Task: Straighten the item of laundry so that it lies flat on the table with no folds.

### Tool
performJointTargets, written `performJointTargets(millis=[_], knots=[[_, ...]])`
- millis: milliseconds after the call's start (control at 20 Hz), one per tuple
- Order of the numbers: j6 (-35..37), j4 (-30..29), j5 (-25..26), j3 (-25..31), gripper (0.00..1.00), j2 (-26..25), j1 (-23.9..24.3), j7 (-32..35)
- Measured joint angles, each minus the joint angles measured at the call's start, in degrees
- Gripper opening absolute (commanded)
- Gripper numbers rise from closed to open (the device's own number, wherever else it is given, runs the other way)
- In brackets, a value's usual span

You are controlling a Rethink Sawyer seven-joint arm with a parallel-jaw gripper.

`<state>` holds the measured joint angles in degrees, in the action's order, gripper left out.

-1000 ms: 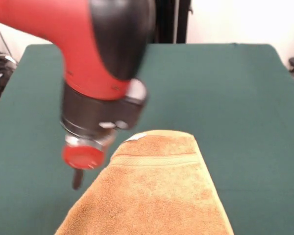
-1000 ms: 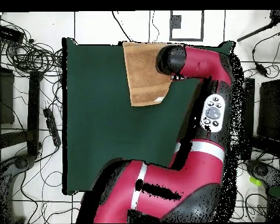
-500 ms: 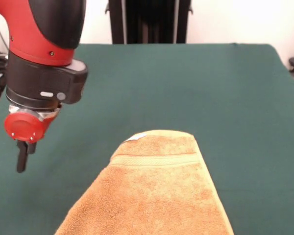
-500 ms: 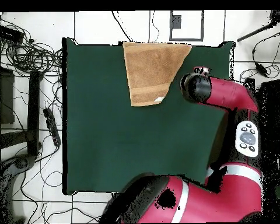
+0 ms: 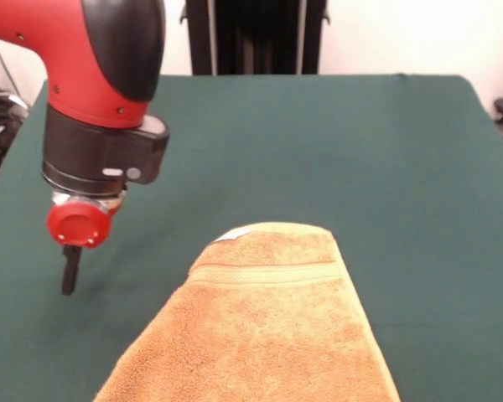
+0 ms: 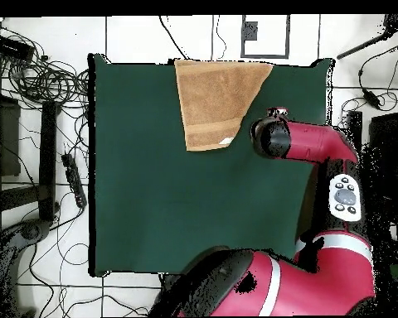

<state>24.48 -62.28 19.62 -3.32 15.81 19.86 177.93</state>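
We see the gripper (image 5: 68,272) low over the table (image 5: 402,151), holding nothing, though we cannot tell how far it is opened, and the towel (image 5: 268,327) lies apart from it, beside it toward the table edge, with one corner folded under.

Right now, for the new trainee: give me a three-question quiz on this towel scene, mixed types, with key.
1. True or false: the gripper is touching the towel.
2. The towel lies: A) mid-table, B) at one edge of the table, C) on the floor.
3. Fill in: the small white tag sits at a ___ of the towel.

Key: 1 false, it hangs beside the towel, apart from it; 2 B; 3 corner.
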Motion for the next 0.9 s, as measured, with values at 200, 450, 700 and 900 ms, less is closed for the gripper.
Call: performJointTargets(millis=[200,450,700,900], knots=[[0.02,0.36,2.09,1.27,1.0,-0.34,-0.52,-1.55],[3.3,3.13,2.5,1.52,1.0,-2.49,-1.87,-1.78],[12.21,6.87,2.25,2.6,1.0,-4.67,-2.05,-1.79],[21.51,12.17,2.21,3.51,1.0,-6.3,-2.14,-1.78]])
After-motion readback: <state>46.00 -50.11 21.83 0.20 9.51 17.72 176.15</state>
